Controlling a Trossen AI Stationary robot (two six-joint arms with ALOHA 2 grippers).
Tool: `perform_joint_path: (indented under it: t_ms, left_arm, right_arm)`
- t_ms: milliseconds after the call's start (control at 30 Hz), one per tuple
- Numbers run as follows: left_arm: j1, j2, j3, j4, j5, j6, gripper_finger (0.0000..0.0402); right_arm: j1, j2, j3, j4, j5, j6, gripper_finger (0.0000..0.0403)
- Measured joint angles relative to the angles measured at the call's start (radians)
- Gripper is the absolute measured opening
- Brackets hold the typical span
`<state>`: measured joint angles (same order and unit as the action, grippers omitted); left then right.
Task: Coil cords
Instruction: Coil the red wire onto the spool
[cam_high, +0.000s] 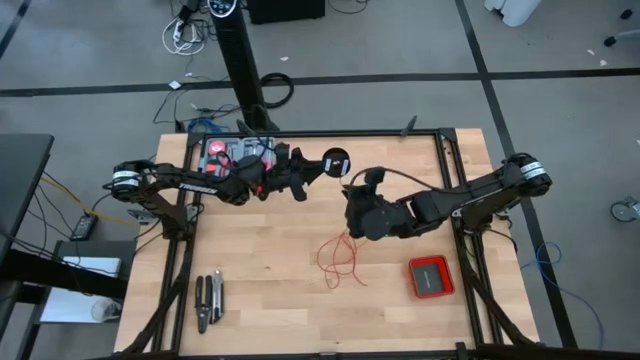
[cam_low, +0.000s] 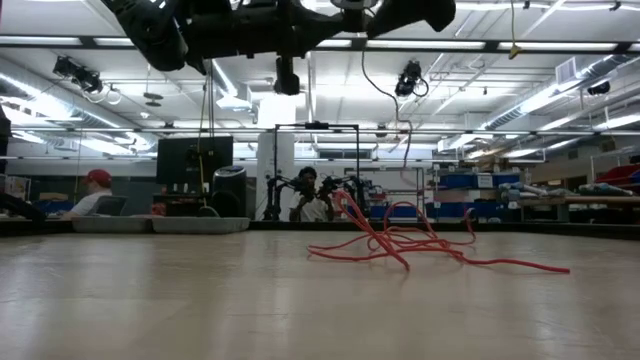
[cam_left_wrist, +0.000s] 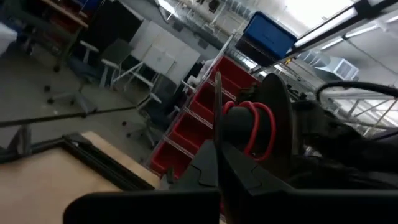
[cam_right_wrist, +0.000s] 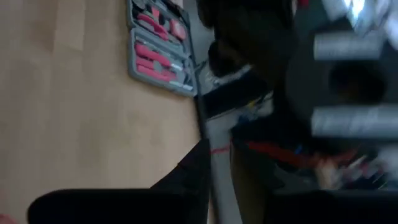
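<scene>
A thin red wire lies in loose loops on the wooden table, also showing in the low view. One strand rises from the loops toward my right gripper, which is above the table's middle and shut on the wire. My left gripper is shut on a small black spool, held in the air near the far edge. A few red turns are wound on the spool's core. The two grippers are close together. My left gripper holds the black spool by a thin round flange, which stands edge-on between the two fingers. The fingers come level from the table's left. The spool is lifted clear of the table. My right gripper has the red wire at its fingertips. The fingers point toward the spool and the far left. Blur hides the exact hold. The wire hangs slack below it, down to the loops on the table.
An open tool kit lies at the far left under my left arm. Pliers lie at the near left. A flat red square box sits at the near right. Black rails frame the table.
</scene>
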<state>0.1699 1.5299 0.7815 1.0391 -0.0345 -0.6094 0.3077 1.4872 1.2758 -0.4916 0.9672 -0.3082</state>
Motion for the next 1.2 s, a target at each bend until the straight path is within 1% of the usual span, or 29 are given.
perform_joint_path:
  t_ms: [133, 233, 333, 433, 500, 600, 867, 1067, 1200]
  left_arm:
    - [-0.002, 0.0, 0.0, 0.036, 0.0, 0.008, 0.0]
    - [-0.007, 0.0, 0.0, 0.05, -0.001, 0.073, 0.0]
    - [-0.019, 0.0, 0.0, 0.077, -0.001, 0.161, 0.0]
    - [-0.036, 0.0, 0.0, 0.093, -0.002, 0.233, 0.0]
    - [-0.046, 0.0, 0.0, 0.099, -0.003, 0.263, 0.0]
    - [-0.052, 0.0, 0.0, 0.103, -0.005, 0.268, 0.0]
    - [-0.053, 0.0, 0.0, 0.102, -0.016, 0.27, 0.0]
    - [-0.053, 0.0, 0.0, 0.094, -0.015, 0.296, 0.0]
    - [-0.053, 0.0, 0.0, 0.09, -0.015, 0.298, 0.0]
  right_arm:
    - [-0.015, -0.001, 0.0, -0.079, -0.004, 0.251, 0.0059]
    - [-0.027, -0.001, 0.0, -0.085, -0.002, 0.387, 0.0059]
    - [-0.036, -0.001, 0.0, -0.107, -0.009, 0.503, 0.0058]
    - [-0.048, -0.001, -0.017, -0.129, -0.06, 0.57, 0.0058]
    - [-0.05, -0.001, -0.035, -0.137, -0.073, 0.598, 0.006]
    - [-0.049, -0.001, -0.047, -0.128, -0.081, 0.615, 0.0062]
    - [-0.045, -0.001, -0.073, -0.101, -0.164, 0.632, 0.0061]
    - [-0.034, -0.028, -0.074, -0.16, -0.161, 0.657, 0.0062]
    - [-0.042, -0.055, -0.074, -0.202, -0.162, 0.667, 0.0069]
